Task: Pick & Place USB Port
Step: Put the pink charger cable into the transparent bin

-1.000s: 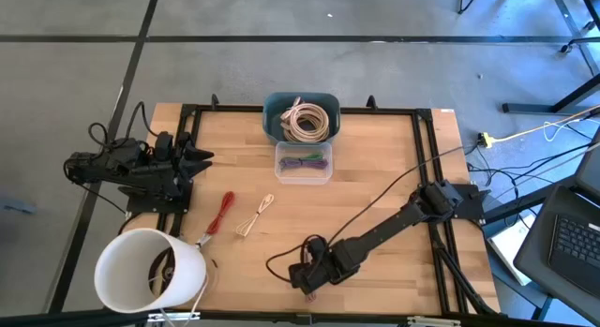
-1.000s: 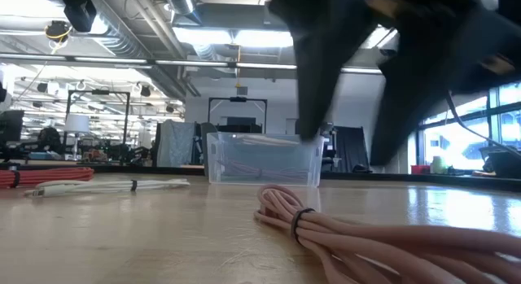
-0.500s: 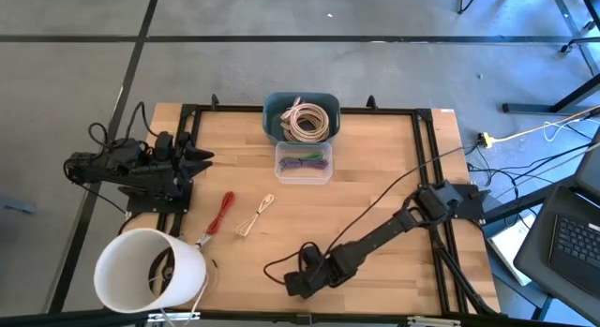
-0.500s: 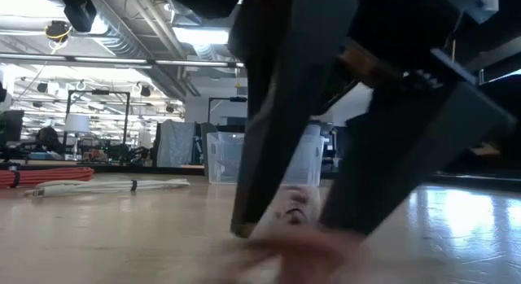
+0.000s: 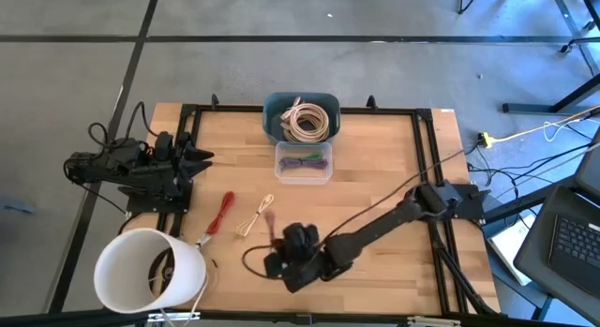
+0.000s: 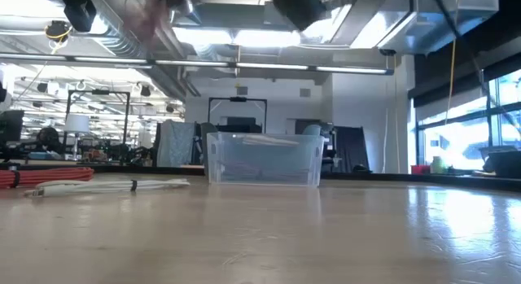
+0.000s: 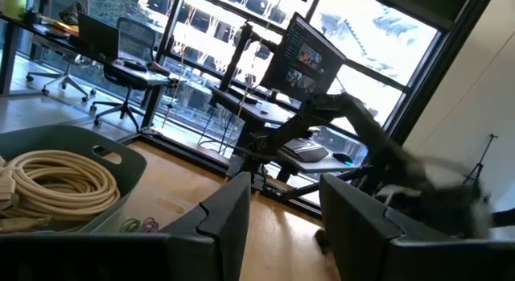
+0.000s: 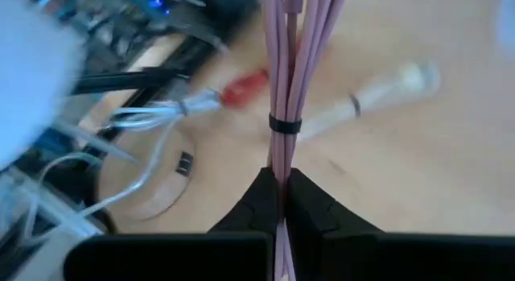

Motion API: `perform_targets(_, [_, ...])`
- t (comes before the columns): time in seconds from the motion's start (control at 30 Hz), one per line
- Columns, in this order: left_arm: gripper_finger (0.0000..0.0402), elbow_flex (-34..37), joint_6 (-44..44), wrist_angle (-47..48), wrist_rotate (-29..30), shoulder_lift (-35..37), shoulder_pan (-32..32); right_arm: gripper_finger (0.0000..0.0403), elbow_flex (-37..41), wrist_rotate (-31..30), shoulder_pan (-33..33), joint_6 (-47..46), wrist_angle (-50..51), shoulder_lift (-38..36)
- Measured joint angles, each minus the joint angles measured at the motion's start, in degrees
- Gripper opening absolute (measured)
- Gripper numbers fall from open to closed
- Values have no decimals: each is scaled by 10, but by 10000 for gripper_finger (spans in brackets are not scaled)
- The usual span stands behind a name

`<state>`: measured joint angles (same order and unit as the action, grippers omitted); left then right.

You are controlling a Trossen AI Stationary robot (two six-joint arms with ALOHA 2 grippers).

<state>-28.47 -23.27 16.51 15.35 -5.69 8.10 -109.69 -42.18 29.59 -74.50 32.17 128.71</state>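
Lifted off the tabletop since a second ago, the pink cable bundle (image 8: 283, 88) no longer lies in front of the low camera; the right gripper (image 5: 281, 264) has carried it away from the table's near edge, toward the back. Its fingers are clamped on the bundle, whose long axis sticks out ahead of the jaws, toward the table's back, tied by a dark band. Below it, beyond the bucket's rim, lie a red cable (image 5: 221, 214) and a beige cable (image 5: 255, 215). The bucket lies to the left of the held bundle and close by, but the right arm seems no nearer than the left one for a drop there. Farthest back, the left gripper (image 7: 278, 225) waits parted and empty, behind the bucket at the table's left edge.
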Motion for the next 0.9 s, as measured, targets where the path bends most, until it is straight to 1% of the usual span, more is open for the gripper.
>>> perform_targets(0.1, [143,0,0,0,0,0,0,7,-88,-1,-26,157,61,-1])
perform_targets(0.17, [143,0,0,0,0,0,0,7,-151,0,-49,235,125,1])
perform_targets(0.23, [143,0,0,0,0,0,0,7,-209,0,-73,289,202,-3])
perform_targets(0.3, [143,0,0,0,0,0,0,7,-254,18,-99,333,302,-4])
perform_targets(0.43, [143,0,0,1,0,0,0,7,-203,74,-164,376,383,-56])
perform_targets(0.53, [143,0,0,0,0,0,0,7,-194,121,-210,409,437,-77])
perform_targets(0.63, [143,0,0,0,0,0,0,7,-191,174,-241,479,476,-71])
perform_targets(0.73, [143,0,0,0,0,0,0,7,-193,238,-273,545,478,-66])
perform_targets(0.8, [143,0,0,0,0,0,0,7,-193,257,-291,584,500,-56])
perform_targets(0.9, [143,0,0,0,0,0,0,6,-191,264,-310,621,532,-41])
